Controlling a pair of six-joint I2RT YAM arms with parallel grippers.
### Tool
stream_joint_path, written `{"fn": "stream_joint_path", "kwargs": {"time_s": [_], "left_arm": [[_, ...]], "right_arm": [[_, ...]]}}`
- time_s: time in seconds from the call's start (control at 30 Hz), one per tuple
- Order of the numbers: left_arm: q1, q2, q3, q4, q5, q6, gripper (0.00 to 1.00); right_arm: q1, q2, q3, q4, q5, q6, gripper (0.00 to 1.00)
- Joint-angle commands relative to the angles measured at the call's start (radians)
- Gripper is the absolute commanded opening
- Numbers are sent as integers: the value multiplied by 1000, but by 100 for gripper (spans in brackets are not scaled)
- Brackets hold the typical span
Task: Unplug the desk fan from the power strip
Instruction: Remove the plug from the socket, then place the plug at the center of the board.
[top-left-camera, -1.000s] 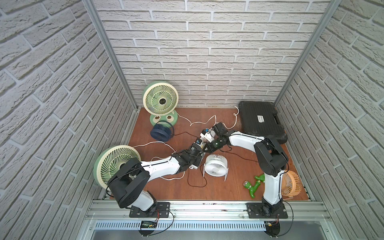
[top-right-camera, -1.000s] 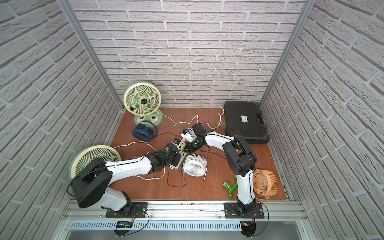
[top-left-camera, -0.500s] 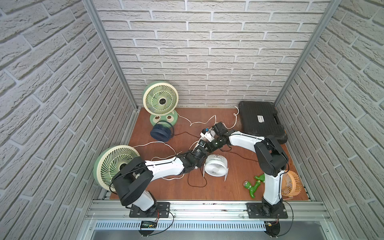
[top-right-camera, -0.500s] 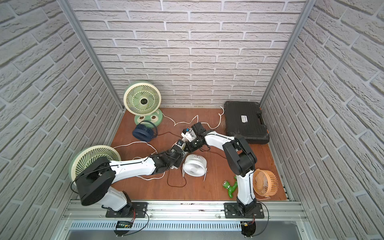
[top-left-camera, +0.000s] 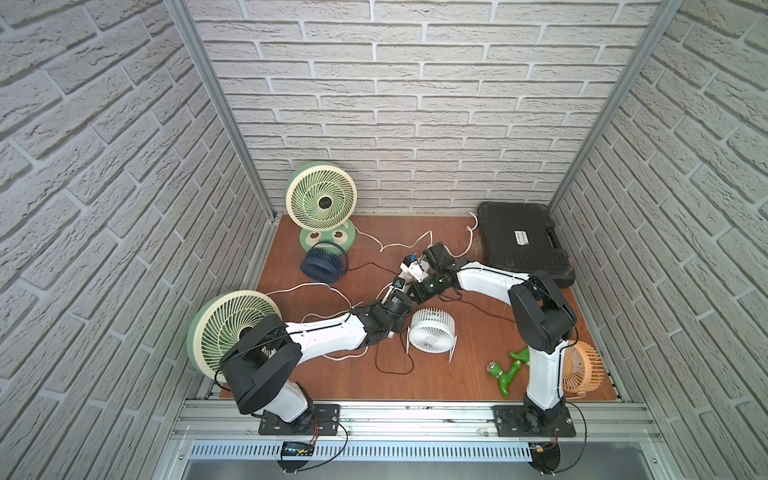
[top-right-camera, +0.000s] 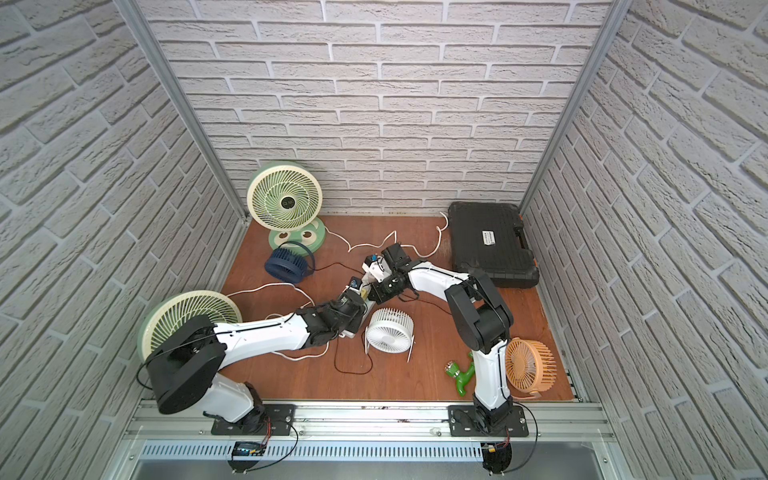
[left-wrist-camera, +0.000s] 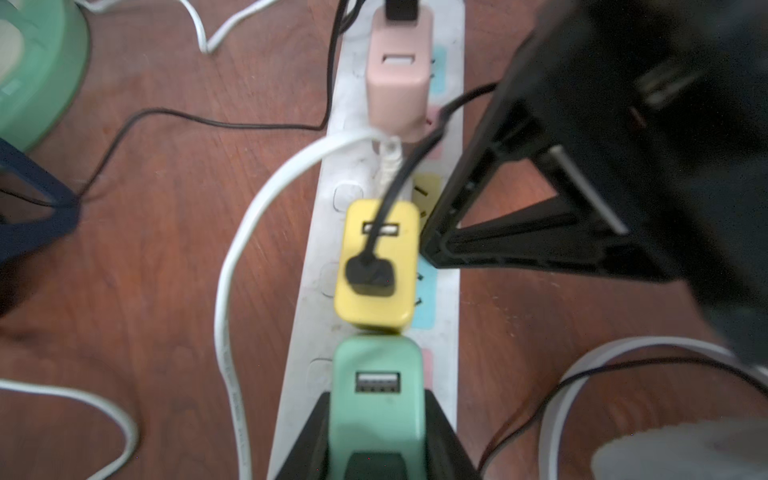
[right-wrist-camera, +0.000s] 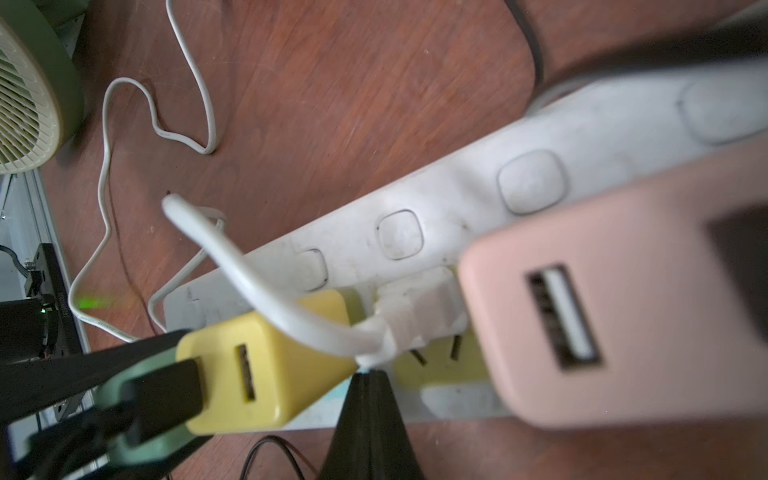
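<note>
Adapter sits clamped in left end effector; right end effector closed.

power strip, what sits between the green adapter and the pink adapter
Left wrist view: on the power strip, the yellow adapter with a black cable plugged in, then a white plug, sit between green adapter and pink adapter.

Cell is enclosed on three sides by white brick-pattern panels: a back wall and two side walls. Back corners are framed by aluminium posts. A reddish-brown wooden tabletop is edged in front by an aluminium rail. Lighting is even; shadows are soft.
</note>
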Motion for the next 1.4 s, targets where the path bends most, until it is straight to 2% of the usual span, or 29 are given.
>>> {"fn": "stream_joint_path", "kwargs": {"time_s": [0.0,0.07,0.23,0.57,0.77,1.07,1.37], "left_arm": [[-51,24,115,-76,-178,57,0],[-42,22,100,-45,-146,56,0],[45,-46,-8,80,28,-22,0],[75,-131,-76,88,113,-73,0],[75,-256,-157,97,163,-93,0],[58,-475,-270,113,272,-45,0],[-15,-485,-327,115,353,-63,0]], "right_arm": [[8,36,4,-43,68,2,3],[9,39,7,-47,69,1,3],[9,42,8,-52,71,0,3],[11,38,15,-36,29,20,3],[11,-10,-9,36,-35,83,3],[9,-234,-72,94,-68,154,3],[-26,-414,-146,129,-32,235,3]]}}
